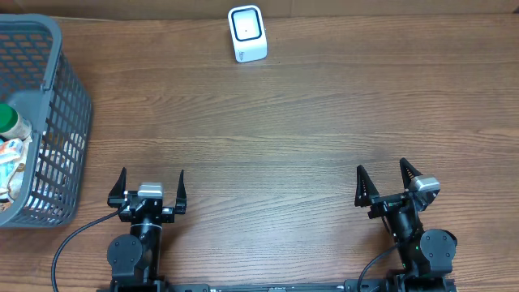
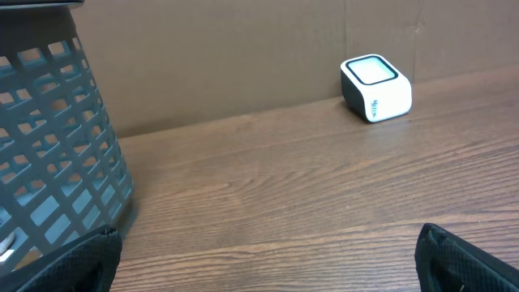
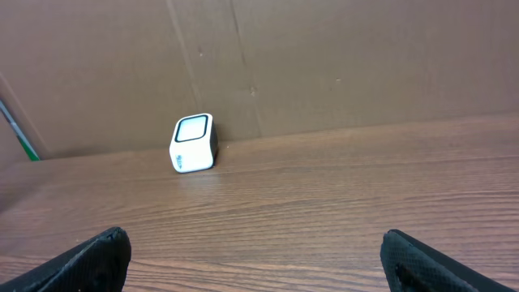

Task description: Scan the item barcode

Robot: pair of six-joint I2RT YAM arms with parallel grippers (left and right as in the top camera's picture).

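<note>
Overhead shows the task at its very start, as I judge it: nothing is held and nothing sits near the scanner. The table [image 1: 284,122] is bare wood across its middle. The basket [image 1: 69,122] stands at the far left edge, and the items [image 1: 10,154] to be scanned lie inside it, among them a bottle [image 1: 10,122] with a green cap; no barcode is readable from here. The left gripper [image 1: 152,174] hangs near the front edge, just right of the basket, its jaws spread wide and empty. The right gripper [image 1: 381,166] is well apart on the other side, jaws also wide and empty. The scanner [image 1: 246,32] stands at the back edge, its window facing up. Left to do: pick an item out, carry it over, and show its barcode to that window.
</note>
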